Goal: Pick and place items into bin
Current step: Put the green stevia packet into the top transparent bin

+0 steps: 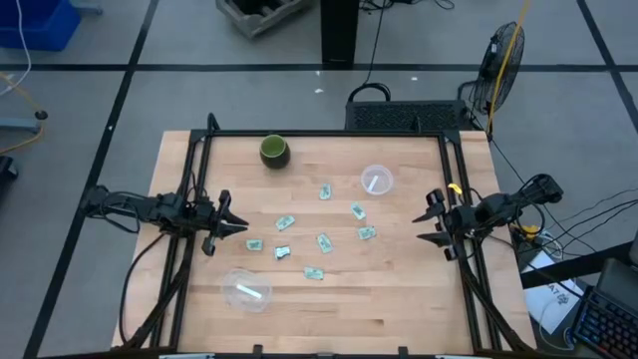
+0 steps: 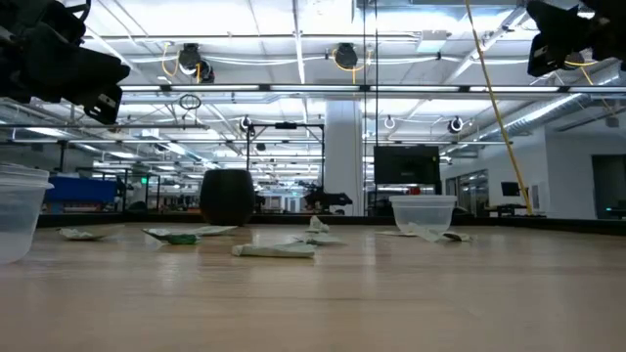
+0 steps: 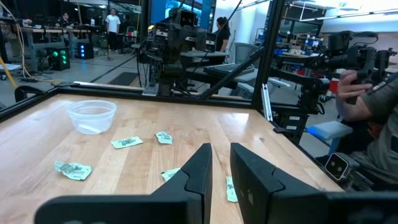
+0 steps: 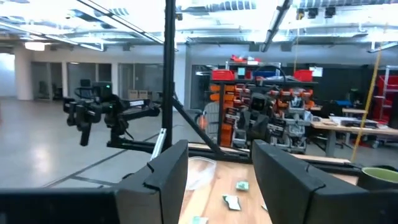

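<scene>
Several small pale green-and-white wrapped items (image 1: 324, 241) lie flat and scattered on the middle of the wooden table, also seen in the low view (image 2: 274, 250) and the left wrist view (image 3: 127, 142). My left gripper (image 1: 239, 227) hovers at the table's left side, above the wood, open by a narrow gap (image 3: 221, 149). My right gripper (image 1: 424, 227) hovers at the right side, open wider (image 4: 219, 149). Both point toward the items and touch nothing. One clear plastic container (image 1: 377, 180) stands far right of centre. Another clear container (image 1: 246, 290) stands near the left.
A dark green cup (image 1: 274, 152) stands near the far edge, left of centre (image 2: 227, 197). A black frame (image 1: 329, 133) runs along the table's far, left and right sides. Bare wood lies along the near edge. A person's hand (image 3: 351, 84) shows beyond the table.
</scene>
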Available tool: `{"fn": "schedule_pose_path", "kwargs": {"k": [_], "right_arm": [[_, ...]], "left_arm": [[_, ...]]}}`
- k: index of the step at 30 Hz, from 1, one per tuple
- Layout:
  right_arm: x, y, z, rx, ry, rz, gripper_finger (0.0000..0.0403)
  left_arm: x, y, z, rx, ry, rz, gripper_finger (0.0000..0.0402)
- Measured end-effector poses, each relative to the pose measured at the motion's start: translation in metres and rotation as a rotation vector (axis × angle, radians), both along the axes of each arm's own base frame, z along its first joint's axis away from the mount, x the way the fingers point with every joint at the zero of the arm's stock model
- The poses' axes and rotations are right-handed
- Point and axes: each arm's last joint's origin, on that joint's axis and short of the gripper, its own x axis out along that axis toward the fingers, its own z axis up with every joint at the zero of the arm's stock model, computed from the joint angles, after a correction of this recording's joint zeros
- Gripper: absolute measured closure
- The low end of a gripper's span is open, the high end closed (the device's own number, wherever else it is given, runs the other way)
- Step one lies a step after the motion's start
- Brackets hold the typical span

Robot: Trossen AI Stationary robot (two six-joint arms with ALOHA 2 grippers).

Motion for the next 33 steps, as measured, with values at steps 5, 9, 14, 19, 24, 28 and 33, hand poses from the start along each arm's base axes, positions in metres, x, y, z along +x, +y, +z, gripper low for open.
{"fn": "schedule_pose_path", "kwargs": {"k": [5, 9, 14, 19, 24, 28, 33], "right_arm": [[0.000, 0.001, -0.001, 0.102, 0.031, 0.044, 0.0232], [0.003, 0.002, -0.002, 0.198, 0.005, 0.061, 0.0232], [0.010, 0.001, 0.009, 0.217, -0.103, -0.055, 0.0232], [0.034, 0.009, -0.009, 0.064, 0.116, -0.175, 0.0232], [0.068, 0.026, -0.006, -0.090, 0.319, -0.186, 0.0232], [0.095, 0.038, -0.014, -0.245, 0.541, -0.195, 0.0232], [0.126, 0.047, -0.019, -0.374, 0.725, -0.260, 0.0232]], "left_arm": [[0.000, 0.000, 0.000, 0.000, -0.001, 0.001, 0.0341], [0.000, 0.000, 0.000, 0.000, -0.001, 0.001, 0.0341], [0.000, 0.000, 0.000, 0.000, 0.000, 0.000, 0.0341], [0.000, 0.000, 0.000, 0.000, -0.002, 0.000, 0.0341], [0.000, 0.000, 0.000, -0.001, -0.002, 0.001, 0.0341], [0.000, 0.000, 0.000, -0.001, -0.003, 0.000, 0.0341], [0.000, 0.000, 0.000, -0.001, -0.003, 0.000, 0.0341]]}}
